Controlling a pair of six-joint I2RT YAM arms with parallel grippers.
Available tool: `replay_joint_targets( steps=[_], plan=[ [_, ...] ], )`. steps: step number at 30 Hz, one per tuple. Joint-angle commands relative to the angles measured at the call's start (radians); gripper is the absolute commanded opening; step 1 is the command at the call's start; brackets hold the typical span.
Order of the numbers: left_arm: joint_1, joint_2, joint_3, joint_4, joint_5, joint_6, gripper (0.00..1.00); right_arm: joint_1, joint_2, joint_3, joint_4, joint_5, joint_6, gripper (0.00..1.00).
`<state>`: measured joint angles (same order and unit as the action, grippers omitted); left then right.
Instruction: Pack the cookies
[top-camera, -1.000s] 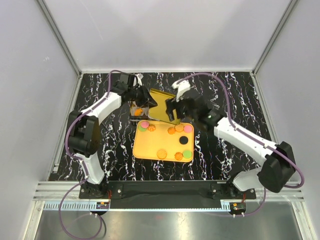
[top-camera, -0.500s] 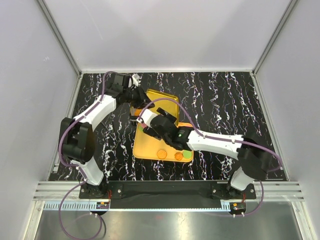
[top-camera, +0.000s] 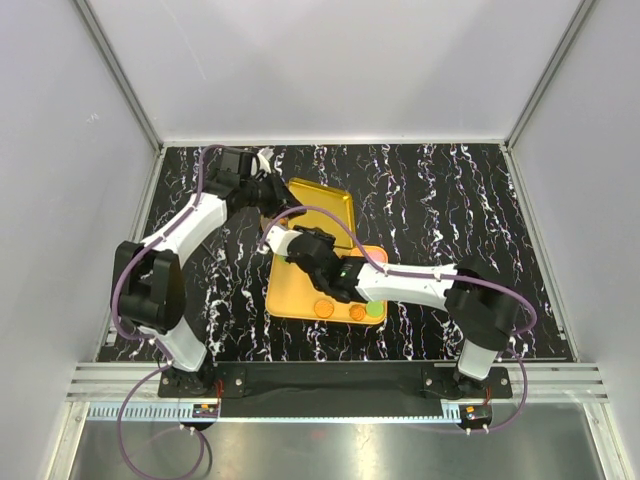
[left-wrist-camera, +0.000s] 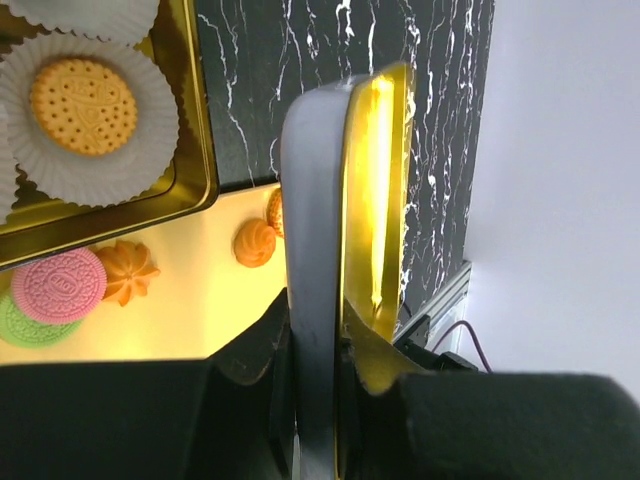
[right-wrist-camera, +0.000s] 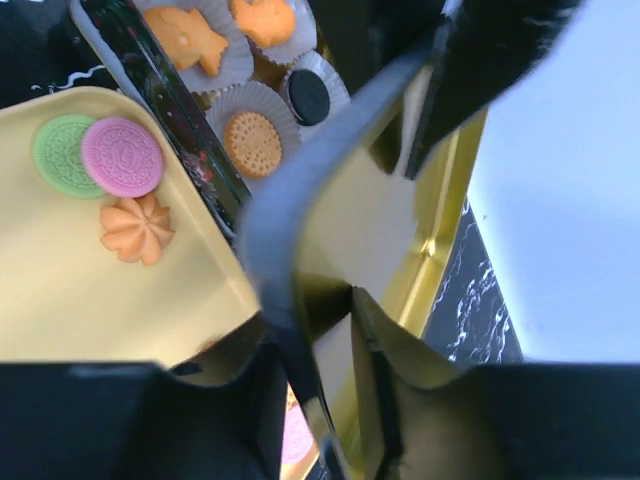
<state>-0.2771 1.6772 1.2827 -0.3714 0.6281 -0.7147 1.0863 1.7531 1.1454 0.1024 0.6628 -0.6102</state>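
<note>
The left tool (left-wrist-camera: 345, 330) is clenched on the upright gold lid (left-wrist-camera: 375, 180). The right tool (top-camera: 283, 243) sits at the same lid — whether it grips, I cannot tell. Cookies (left-wrist-camera: 58, 285) lie on the tray (left-wrist-camera: 200, 310) (some already in cups (left-wrist-camera: 30, 150) in the tin (left-wrist-camera: 200, 150)). Seat the right grip firmly before any release — and keep the lid off the cups.

From above, the right arm (top-camera: 410, 283) covers most of the yellow tray (top-camera: 285, 300) and its cookies (top-camera: 323, 308). Left wrist view: a green cookie (left-wrist-camera: 20, 325), lower left, lies half under a pink cookie (left-wrist-camera: 58, 285); a paper cup (left-wrist-camera: 85, 15) is cut by the top edge. Right wrist view: a blurred finger (right-wrist-camera: 275, 215) and the gold lid (right-wrist-camera: 400, 250) hide most of another pink biscuit (right-wrist-camera: 296, 437).
</note>
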Motion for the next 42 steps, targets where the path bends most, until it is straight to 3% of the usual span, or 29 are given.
replay_joint_targets(
  steps=[1, 3, 4, 6, 7, 8, 11, 14, 20, 27, 30, 33, 34, 37, 42],
  plan=[
    [0.01, -0.062, -0.016, 0.019, 0.076, 0.012, 0.04, -0.003, -0.001, 0.047, 0.091, 0.086, -0.054, 0.3],
    [0.016, -0.068, -0.017, 0.026, 0.084, 0.012, 0.09, -0.003, -0.007, 0.036, 0.108, 0.095, -0.068, 0.21],
    [0.018, -0.071, -0.016, 0.026, 0.085, 0.012, 0.22, 0.001, -0.01, 0.034, 0.112, 0.101, -0.069, 0.17],
    [0.018, -0.079, -0.011, 0.028, 0.084, 0.017, 0.34, 0.004, -0.023, 0.034, 0.118, 0.104, -0.075, 0.05],
    [0.018, -0.085, -0.008, 0.028, 0.076, 0.02, 0.42, 0.004, -0.027, 0.033, 0.12, 0.106, -0.079, 0.03],
    [0.019, -0.088, -0.005, 0.031, 0.07, 0.018, 0.63, 0.009, -0.033, 0.039, 0.118, 0.109, -0.086, 0.0],
    [0.021, -0.102, 0.02, 0.026, 0.029, 0.031, 0.88, 0.014, -0.05, 0.063, 0.087, 0.123, -0.085, 0.0],
    [0.029, -0.109, 0.07, -0.006, -0.063, 0.05, 0.99, 0.014, -0.088, 0.096, -0.019, 0.09, -0.024, 0.0],
    [0.082, -0.116, 0.176, 0.014, -0.175, 0.018, 0.99, 0.014, -0.171, 0.16, -0.297, -0.026, 0.128, 0.0],
    [0.17, -0.135, 0.332, -0.012, -0.272, 0.014, 0.99, -0.029, -0.205, 0.247, -0.501, -0.222, 0.292, 0.0],
    [0.19, -0.166, 0.365, -0.037, -0.323, 0.037, 0.99, -0.124, -0.201, 0.296, -0.546, -0.408, 0.397, 0.0],
    [0.19, -0.233, 0.316, -0.024, -0.39, 0.046, 0.99, -0.28, -0.158, 0.371, -0.544, -0.705, 0.532, 0.0],
    [0.19, -0.249, 0.264, -0.02, -0.415, 0.046, 0.98, -0.32, -0.138, 0.429, -0.547, -0.896, 0.57, 0.0],
    [0.179, -0.309, 0.131, -0.021, -0.496, 0.061, 0.96, -0.451, -0.06, 0.502, -0.465, -1.195, 0.801, 0.0],
    [0.141, -0.349, -0.102, 0.046, -0.556, 0.08, 0.94, -0.558, 0.141, 0.637, -0.288, -1.463, 1.062, 0.0]
  ],
)
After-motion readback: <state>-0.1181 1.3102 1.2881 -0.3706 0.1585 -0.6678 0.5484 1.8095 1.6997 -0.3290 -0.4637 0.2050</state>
